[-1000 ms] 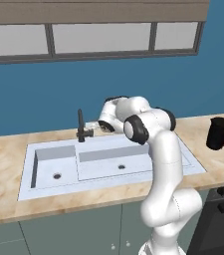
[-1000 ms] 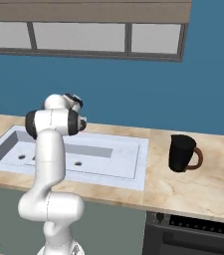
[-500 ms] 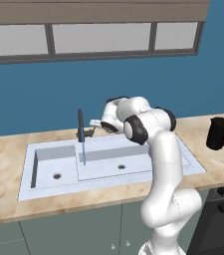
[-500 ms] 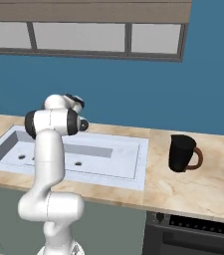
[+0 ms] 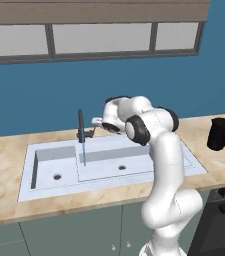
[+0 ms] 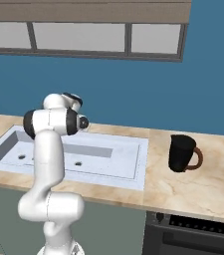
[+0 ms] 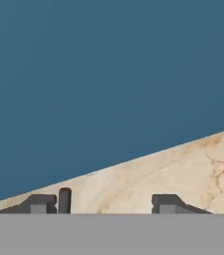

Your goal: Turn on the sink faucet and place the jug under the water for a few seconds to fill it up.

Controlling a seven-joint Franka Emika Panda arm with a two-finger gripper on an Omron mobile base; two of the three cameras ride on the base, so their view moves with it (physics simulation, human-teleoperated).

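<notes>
In the left base view I see the sink faucet [image 5: 81,125] standing a little left of centre, at the back edge of the sink [image 5: 44,182], on the divider line between its two compartments. The water [image 5: 84,152] runs from it as a thin blue stream into the basin below. My gripper [image 5: 95,123] sits just right of the faucet post, close to the small lever, at the end of the arm that bends in from the lower right. From here I cannot tell how wide the jaws stand. The jug [image 5: 220,134] stands at the far right edge of the frame, on the counter [image 5: 4,200], well apart from the sink.

In the right base view the arm rises at the left of the frame and hides the faucet. The sink [image 6: 128,164] stretches across the left half. The jug [image 6: 182,153] stands upright right of centre on the counter [image 6: 203,191], its brown handle pointing right, near the sink's right rim but not touching it.

In the hand view my fingertips [image 7: 44,203] rise at the bottom, set clearly apart, holding nothing. A short dark post, blurred, stands just inside the left tip. Beyond lie the counter [image 7: 193,164] and the blue wall [image 7: 108,74].
</notes>
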